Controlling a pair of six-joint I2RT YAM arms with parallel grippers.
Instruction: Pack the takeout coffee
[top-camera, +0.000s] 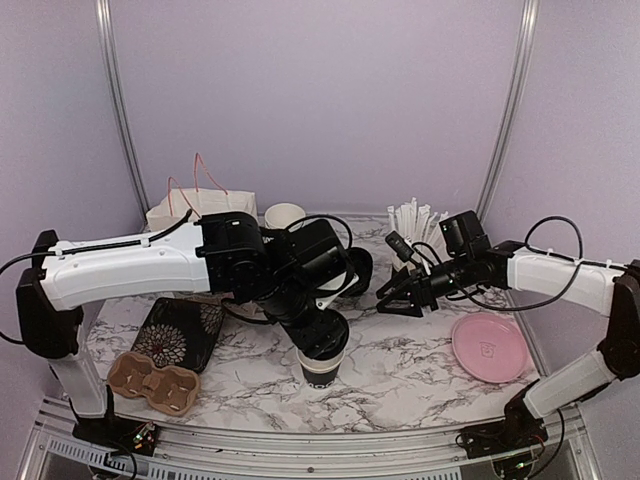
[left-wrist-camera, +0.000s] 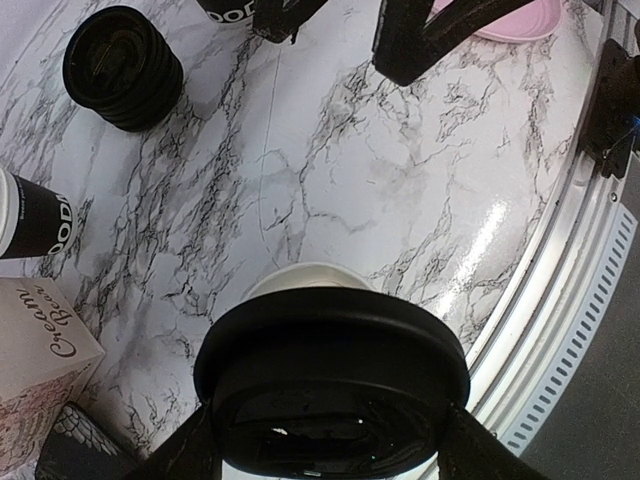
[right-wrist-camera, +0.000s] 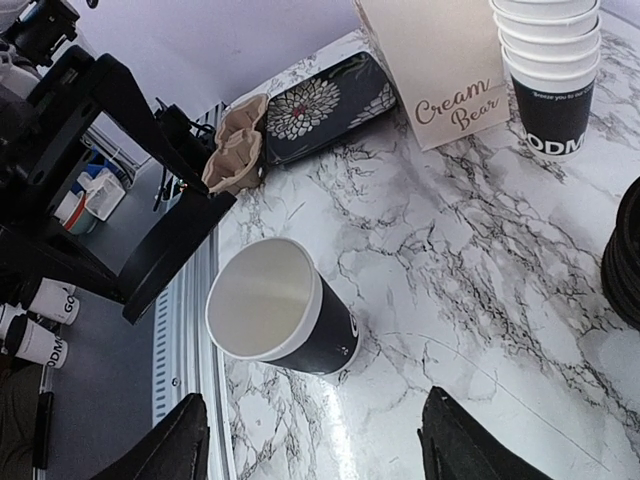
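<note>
Cup (top-camera: 320, 372), black and open-topped, is stood upright on the marble table (top-camera: 420, 375) near its front edge. A black lid (left-wrist-camera: 330, 370) is gripped in the left hand (top-camera: 322, 338) just above it, apparently tilted. The right hand (top-camera: 388, 300) is spread open and empty nearby.

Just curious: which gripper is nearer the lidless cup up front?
Left. The left gripper hovers right above the lidless cup, holding a black lid; the right gripper hangs apart, to its right.

The black lid (left-wrist-camera: 330, 390) hides most of the cup (left-wrist-camera: 310, 275), and the right wrist view crops the lid stack (right-wrist-camera: 625, 260).
</note>
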